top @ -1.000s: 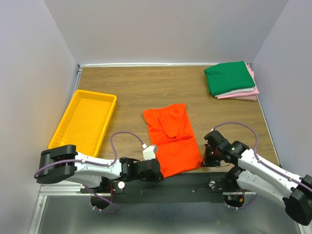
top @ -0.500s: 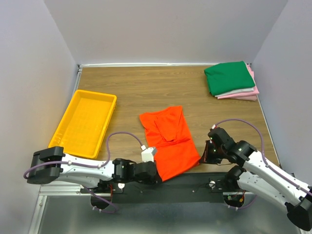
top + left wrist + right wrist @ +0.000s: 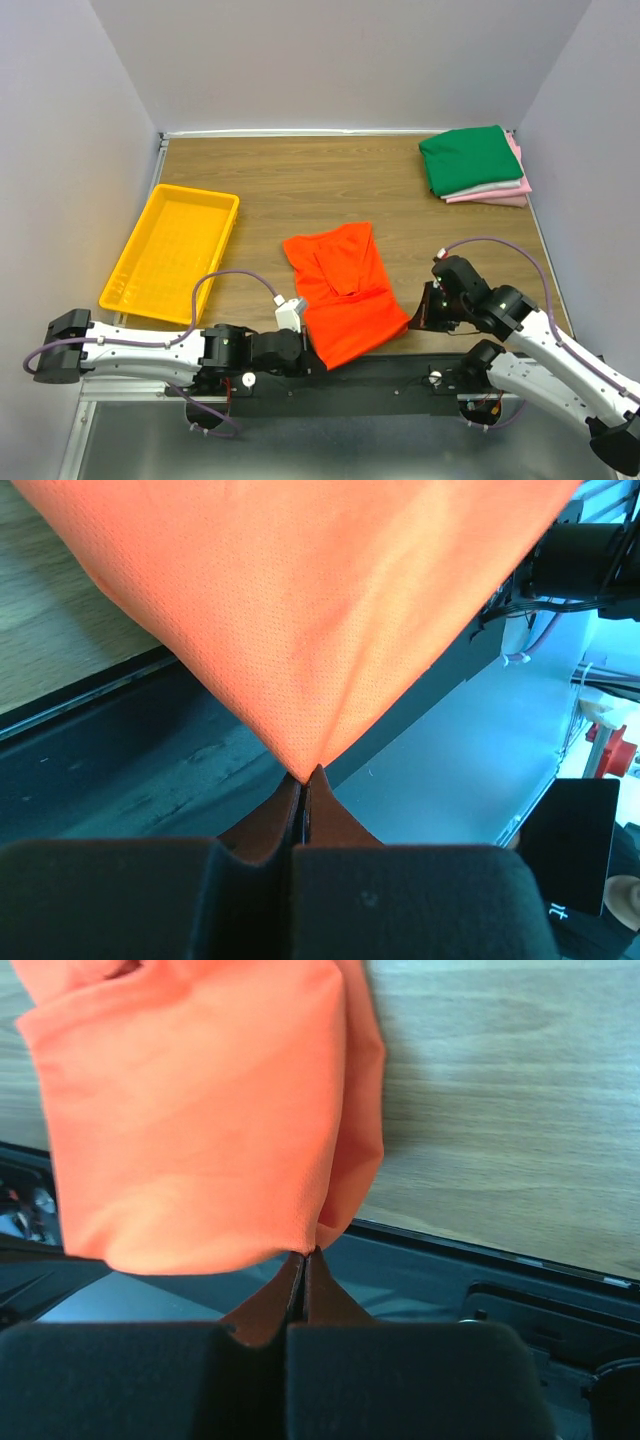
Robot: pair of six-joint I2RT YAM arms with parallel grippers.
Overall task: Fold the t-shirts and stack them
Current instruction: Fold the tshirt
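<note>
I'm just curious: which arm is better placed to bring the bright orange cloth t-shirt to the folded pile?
Probably right: the right pincer grips the bright orange cloth t-shirt, and the green-topped pile of folded shirts lies on that side.

A shallow rectangular yellow plastic tray lies at the left of the brown wood-grain table (set slightly askew to the table's edge).
</note>
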